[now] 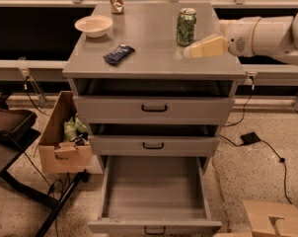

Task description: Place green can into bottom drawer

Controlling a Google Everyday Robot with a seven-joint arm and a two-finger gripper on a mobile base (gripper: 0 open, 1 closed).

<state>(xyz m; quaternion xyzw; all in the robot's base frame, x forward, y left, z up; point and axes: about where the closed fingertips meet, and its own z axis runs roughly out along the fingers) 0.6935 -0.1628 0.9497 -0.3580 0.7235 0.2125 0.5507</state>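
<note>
- The green can [186, 27] stood upright on the table [154, 58], toward its far right part, with its long axis vertical and its silver top showing.
- The gripper [192, 51] hung low over the table's right side, reaching in from the right on the white arm [267, 33]. It pointed left, with its tip just in front of the can's base.
- The can lay directly behind the tip; whether they touched was not clear.
- I could not tell whether the jaws were open or closed, since they showed as one tan mass. They held nothing.
- The bottom drawer [154, 194] stood pulled out and near, well below the can.
- In my judgement, the coming move called for a short reach left and farther back, so that the jaws would come round the can's side.
</note>
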